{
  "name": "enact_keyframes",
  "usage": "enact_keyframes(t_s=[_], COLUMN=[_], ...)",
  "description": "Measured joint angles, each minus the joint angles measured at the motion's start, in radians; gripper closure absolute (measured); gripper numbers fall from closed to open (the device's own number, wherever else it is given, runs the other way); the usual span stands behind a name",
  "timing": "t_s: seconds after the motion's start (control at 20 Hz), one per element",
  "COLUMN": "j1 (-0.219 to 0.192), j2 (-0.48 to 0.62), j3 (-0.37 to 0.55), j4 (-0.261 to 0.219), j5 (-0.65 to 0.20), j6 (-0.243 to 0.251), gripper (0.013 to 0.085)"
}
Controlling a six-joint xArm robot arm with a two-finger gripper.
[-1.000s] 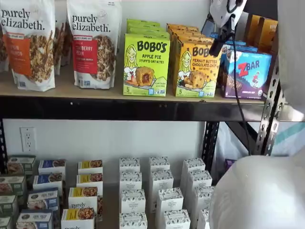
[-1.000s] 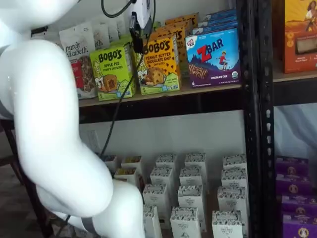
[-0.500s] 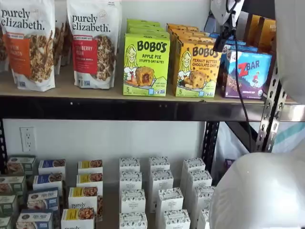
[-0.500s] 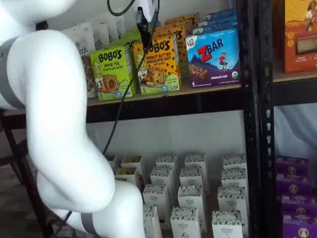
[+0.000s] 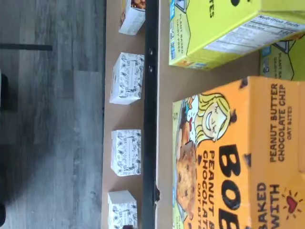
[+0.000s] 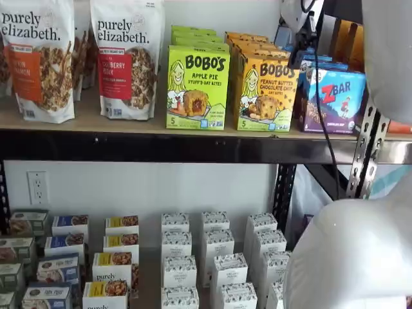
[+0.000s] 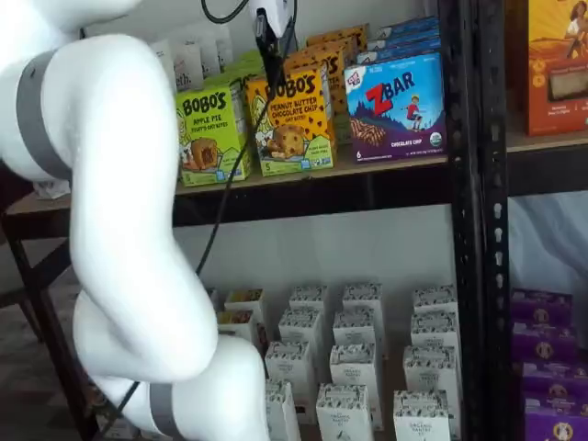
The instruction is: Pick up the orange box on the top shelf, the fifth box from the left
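Observation:
The orange box (image 6: 265,90) stands upright at the front of the top shelf (image 6: 129,125), between a lime-green box and a blue one, with more orange boxes behind it. It shows in both shelf views (image 7: 299,124). My gripper (image 7: 273,57) hangs from above just in front of the box's upper left corner, apart from it, and only one black finger shows side-on. In a shelf view the gripper (image 6: 301,53) sits near the box's upper right. The wrist view looks down on the orange box (image 5: 228,157) from close by. The jaws are open and hold nothing.
A lime-green Bobo's box (image 6: 197,87) and granola bags (image 6: 127,58) stand to the left, a blue ZBar box (image 6: 335,96) to the right. Small white boxes (image 6: 215,257) fill the lower shelf. My white arm (image 7: 119,230) and a black upright (image 7: 464,184) stand in front.
The gripper has shifted sideways and slightly up, closer to the orange box's top. The arm's elbow has shifted slightly in front of the shelves. The boxes have not moved.

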Motion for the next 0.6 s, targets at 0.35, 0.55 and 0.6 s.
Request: enact_keyframes(t_s=[0.35, 0.55, 0.6], j1=[0.031, 0.033, 0.034], j2=[0.042, 0.077, 0.086], j3=[-0.018, -0.047, -0.055], j4=[-0.026, -0.023, -0.022], j5=[-0.044, -0.036, -0.033], j6=[0.023, 0.026, 0.028], gripper=[0.013, 0.013, 0.013])
